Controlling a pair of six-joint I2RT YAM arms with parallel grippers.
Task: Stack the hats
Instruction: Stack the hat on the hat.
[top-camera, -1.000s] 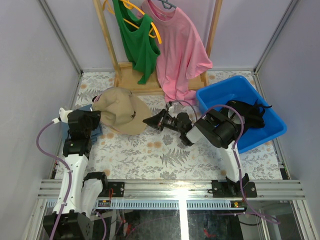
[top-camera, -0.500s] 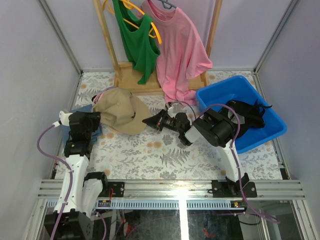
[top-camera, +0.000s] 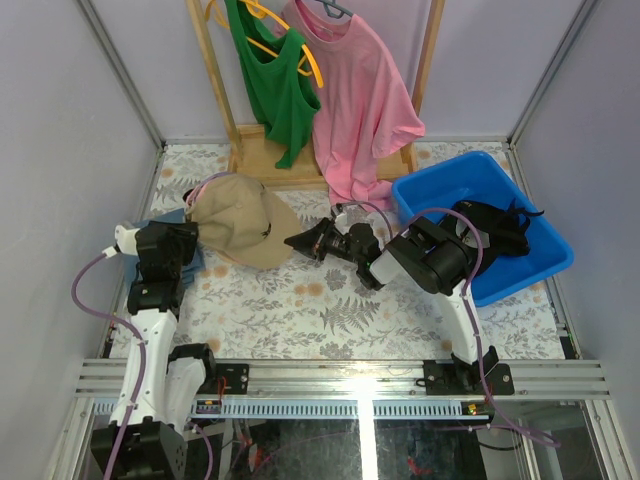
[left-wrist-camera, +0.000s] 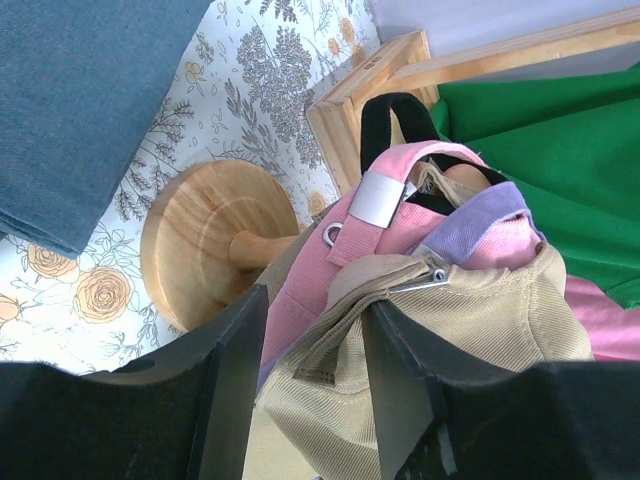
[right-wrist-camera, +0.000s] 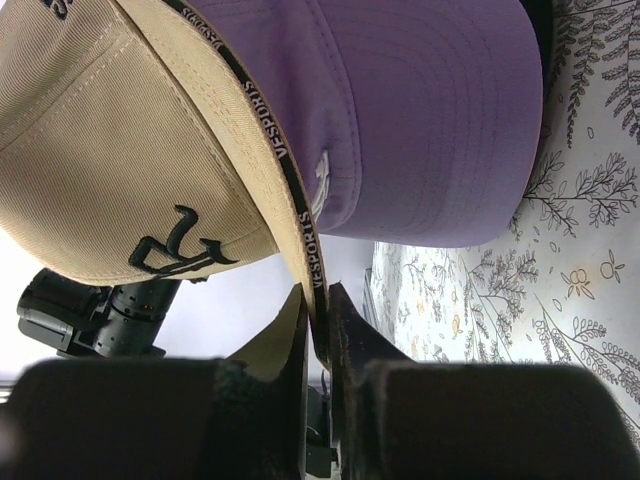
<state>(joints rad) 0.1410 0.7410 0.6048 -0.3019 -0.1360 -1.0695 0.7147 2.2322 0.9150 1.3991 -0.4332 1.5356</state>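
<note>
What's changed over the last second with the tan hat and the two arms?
The tan hat slid slightly left and away, with the right end effector staying pinched on its brim. The left end effector drew back a little toward the near edge; its jaws stand apart around the hat's back. The blue bin and the black hat in it did not move.

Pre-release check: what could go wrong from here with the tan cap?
1. Right gripper pinches only the brim edge of the tan corduroy baseball cap; retreating while shut could drag it off the lavender fabric cap beneath.
2. Left gripper stands open around its back strap; a finger may snag it and tip the stack on the round wooden stand.
</note>
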